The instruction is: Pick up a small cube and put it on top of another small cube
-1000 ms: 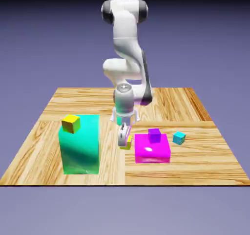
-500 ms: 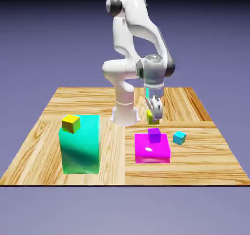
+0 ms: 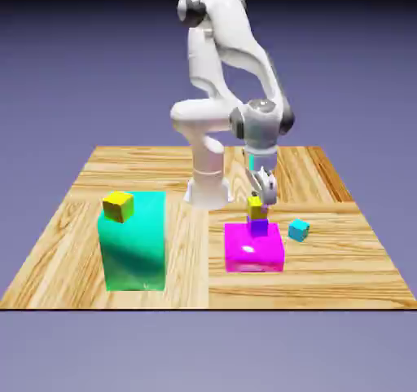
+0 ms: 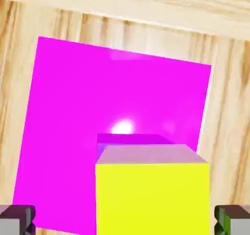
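Wooden table (image 3: 342, 260), lime-yellow cube (image 4: 151, 197) between spread fingers (image 4: 17, 219), apart

No writing, label, brand, number or sign can be read in either view. Every face that shows is plain and unmarked.
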